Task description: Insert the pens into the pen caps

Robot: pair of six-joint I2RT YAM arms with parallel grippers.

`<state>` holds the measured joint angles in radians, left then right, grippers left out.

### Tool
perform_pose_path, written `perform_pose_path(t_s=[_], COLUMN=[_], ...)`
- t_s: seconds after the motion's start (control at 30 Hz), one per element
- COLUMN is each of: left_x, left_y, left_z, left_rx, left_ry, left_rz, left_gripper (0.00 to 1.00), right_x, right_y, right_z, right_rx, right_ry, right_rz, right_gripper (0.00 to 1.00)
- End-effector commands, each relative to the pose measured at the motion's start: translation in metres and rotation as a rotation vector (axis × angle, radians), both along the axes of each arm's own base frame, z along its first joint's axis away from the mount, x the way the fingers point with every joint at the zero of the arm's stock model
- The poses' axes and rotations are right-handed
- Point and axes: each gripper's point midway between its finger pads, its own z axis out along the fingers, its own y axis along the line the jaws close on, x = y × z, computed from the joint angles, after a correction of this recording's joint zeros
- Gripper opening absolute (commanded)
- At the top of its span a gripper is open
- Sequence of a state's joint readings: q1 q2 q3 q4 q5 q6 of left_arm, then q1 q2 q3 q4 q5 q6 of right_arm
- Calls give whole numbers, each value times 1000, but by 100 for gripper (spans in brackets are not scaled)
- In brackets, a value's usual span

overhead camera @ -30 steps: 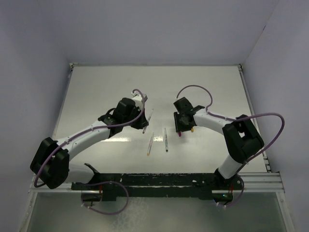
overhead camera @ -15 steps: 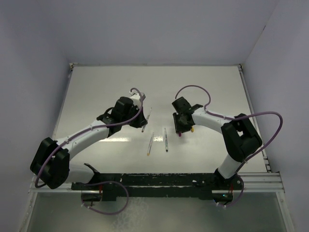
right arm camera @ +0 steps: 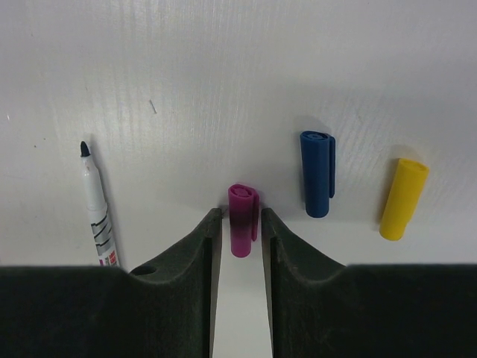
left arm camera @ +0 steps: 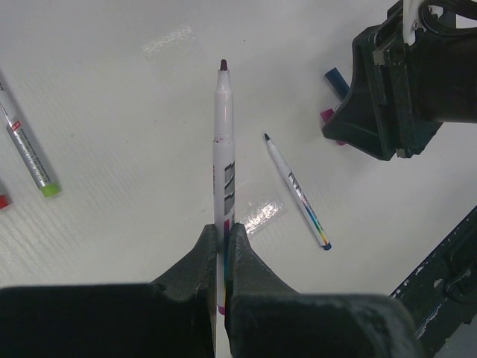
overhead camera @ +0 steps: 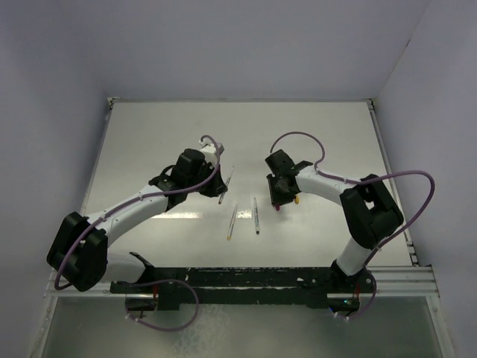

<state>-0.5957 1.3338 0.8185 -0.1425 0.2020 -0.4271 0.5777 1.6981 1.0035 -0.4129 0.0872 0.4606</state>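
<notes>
1. From above, my left claw (overhead camera: 223,181) is over the middle of the white worktop (overhead camera: 149,134). It holds a pen (overhead camera: 225,191) up off the worktop. My right claw (overhead camera: 277,201) is to the right of it, down low. Two more pens lie flat a bit nearer, between my arms. One is a yellow-tipped pen (overhead camera: 232,221). The other is a plain pen (overhead camera: 256,215) just right of it.

2. From my left wrist, the fingers (left arm camera: 200,257) of my left claw are pressed together on the pen (left arm camera: 223,149). They pinch it near its back end. Its dark red tip sticks out in front. A blue-ended pen (left arm camera: 296,190) and a green-ended pen (left arm camera: 28,153) lie flat on the worktop. My right claw shows as a black block, with a blue cap (left arm camera: 335,78) and a purple cap (left arm camera: 328,115) beside it.

3. From my right wrist, my right claw (right arm camera: 240,224) is spread a little. It has one finger on each side of the purple cap (right arm camera: 244,216), which lies on the worktop. A thin gap shows on the cap's left side. The blue cap (right arm camera: 318,173) lies just to the right. The yellow cap (right arm camera: 402,198) lies right of that. A dark-tipped pen (right arm camera: 95,209) lies to the left.
</notes>
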Motion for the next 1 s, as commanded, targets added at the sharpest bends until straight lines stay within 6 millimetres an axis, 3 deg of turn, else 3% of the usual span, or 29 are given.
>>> perform_pose_path(t_s=[0.0, 0.33, 0.47, 0.57, 0.63, 0.8, 0.97], left_x=[5, 7, 8, 8, 9, 12, 16], left_y=[-1, 1, 1, 1, 1, 0, -3], left_z=[5, 4, 3, 2, 2, 8, 19], left_rx=[-22, -18, -15, -12, -10, -10, -20], left_ry=[-27, -28, -29, -28, -28, -39, -65], left_rz=[-1, 6, 5, 4, 5, 4, -4], left_gripper=[0, 0, 0, 0, 0, 0, 0], right_x=[-3, -12, -15, -15, -11, 21, 65], right_y=[1, -5, -8, -9, -7, 9, 43], right_z=[1, -10, -13, -12, -8, 27, 103], right_rx=[-7, -45, -57, -63, -57, -15, 139], right_ry=[12, 66, 81, 77, 61, -46, -259], right_rz=[-2, 6, 7, 13, 21, 20, 52], right_gripper=[30, 23, 14, 0, 0, 0, 0])
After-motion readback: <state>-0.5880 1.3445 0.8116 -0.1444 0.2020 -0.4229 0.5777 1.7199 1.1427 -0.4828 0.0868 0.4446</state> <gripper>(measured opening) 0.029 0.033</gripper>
